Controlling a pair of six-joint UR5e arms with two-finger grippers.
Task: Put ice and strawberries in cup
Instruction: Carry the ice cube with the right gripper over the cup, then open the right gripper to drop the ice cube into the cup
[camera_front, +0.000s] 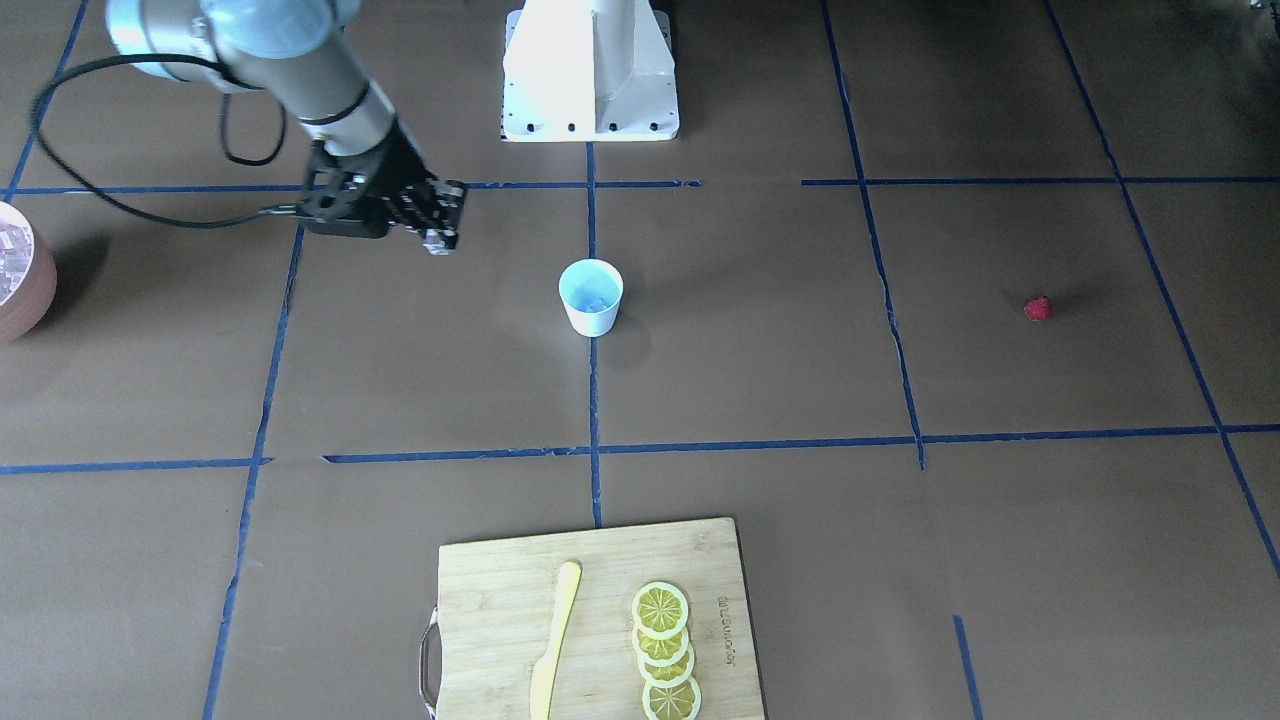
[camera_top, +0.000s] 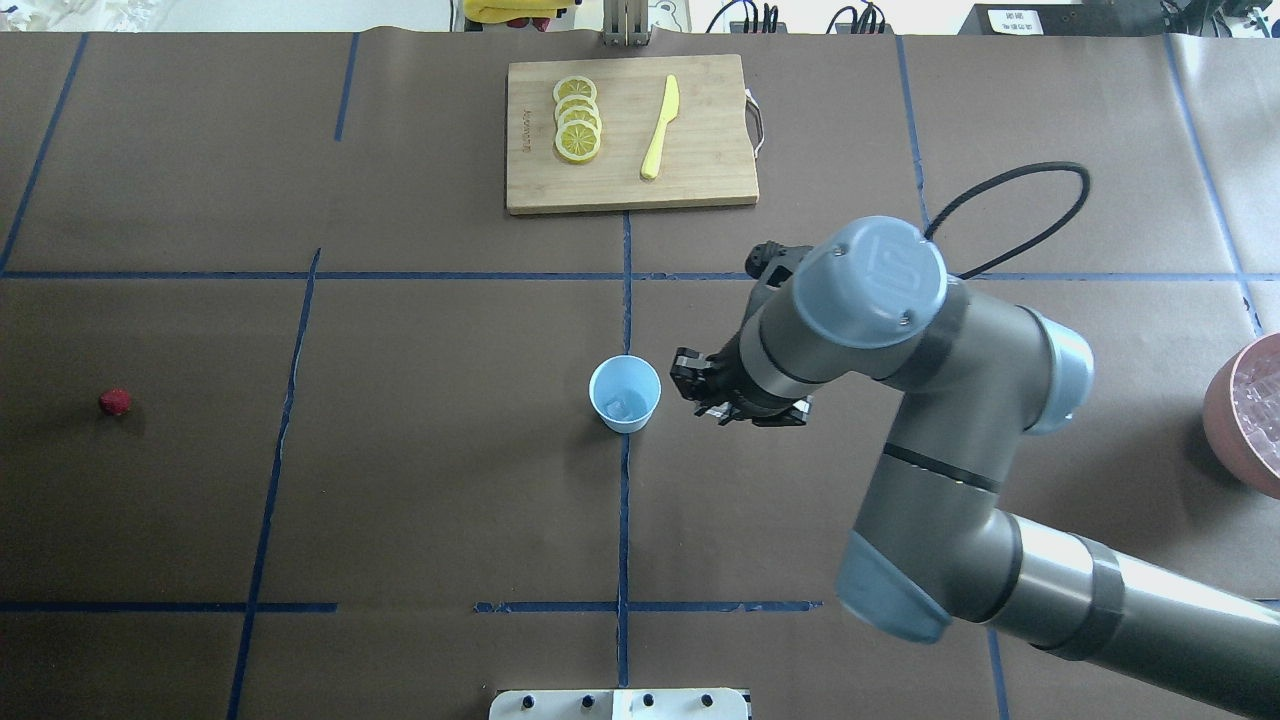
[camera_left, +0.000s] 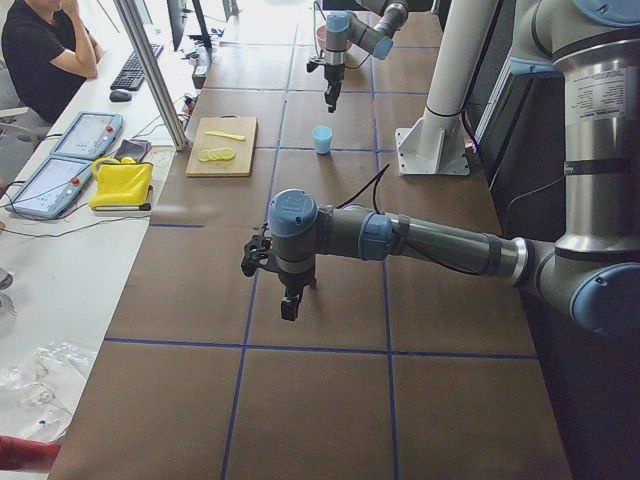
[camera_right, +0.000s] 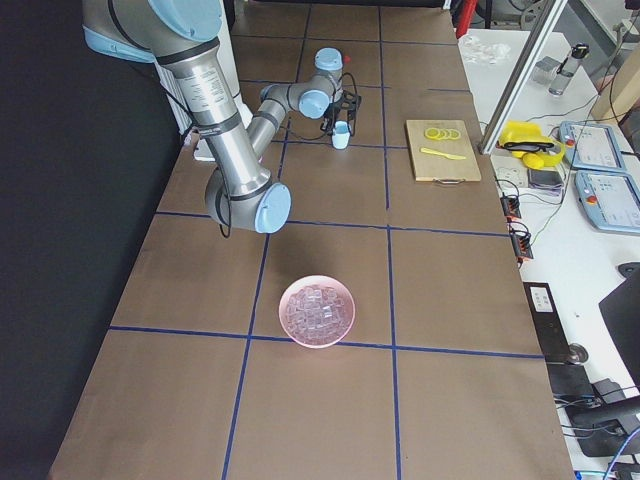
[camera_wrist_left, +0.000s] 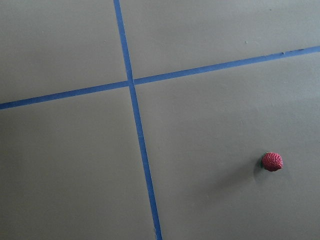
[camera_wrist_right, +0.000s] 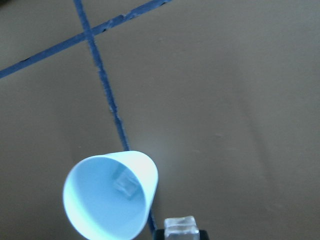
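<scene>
We are looking at the cup (camera_front: 591, 297) standing upright on a blue tape line near the middle of the table (camera_front: 800, 350). Its mouth is facing up, its long axis is running vertical, and it is tapering toward the base. One ice cube (camera_wrist_right: 125, 184) is lying inside it, so we are judging the ice part begun but not finished.

The right gripper (camera_front: 438, 238) is hanging just beside the cup, on the side toward the bowl (camera_right: 300, 338) that is holding the rest of the ice. In the wrist view its fingers seem to be pinching a second cube (camera_wrist_right: 180, 227) at the bottom edge. We are taking that cube as the next to go in.

The strawberry (camera_top: 115, 402) is lying on the bare table well apart from the cup, on the robot's left — that half of the task is not yet done. It is too small for us to tell which way its leafy top is pointing.

The left gripper (camera_left: 288, 305) is hovering well away from the berry. We are seeing it only from the side camera, so we cannot tell how far its fingers are spread.
</scene>
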